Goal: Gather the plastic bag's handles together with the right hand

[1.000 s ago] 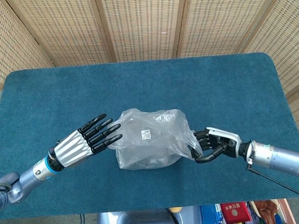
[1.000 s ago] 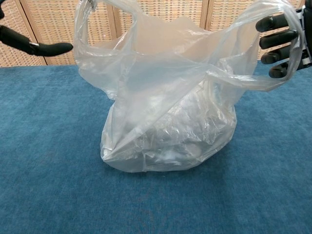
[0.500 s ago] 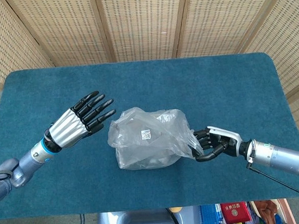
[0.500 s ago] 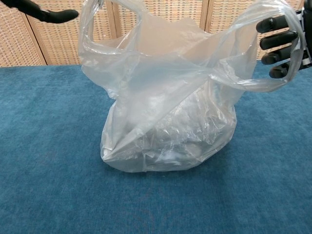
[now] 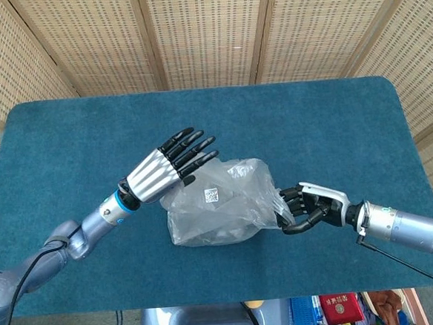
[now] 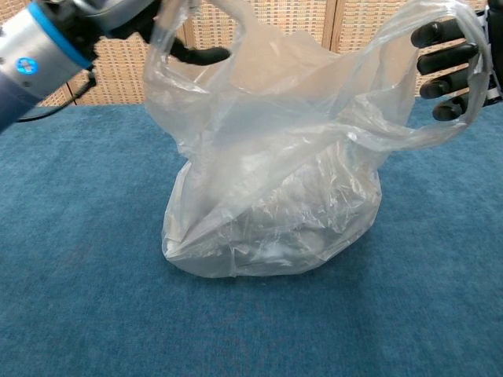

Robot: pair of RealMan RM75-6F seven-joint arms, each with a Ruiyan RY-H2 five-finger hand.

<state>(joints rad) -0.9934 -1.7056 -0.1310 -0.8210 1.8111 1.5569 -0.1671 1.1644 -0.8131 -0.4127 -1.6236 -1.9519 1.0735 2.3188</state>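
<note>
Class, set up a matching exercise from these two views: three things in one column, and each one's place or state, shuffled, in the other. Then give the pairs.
Things:
1. left hand
2. right hand
3. plastic bag

Places or states:
A. sits on the blue table
B. fingers spread, over the bag's left top
C. fingers through the handle loop on the bag's right

Pairs: 1-B, 2-C, 3-A

Left hand [image 5: 173,162]: I see it now swung in over the bag [image 5: 219,203], fingers spread, touching the left handle [image 6: 169,55].
</note>
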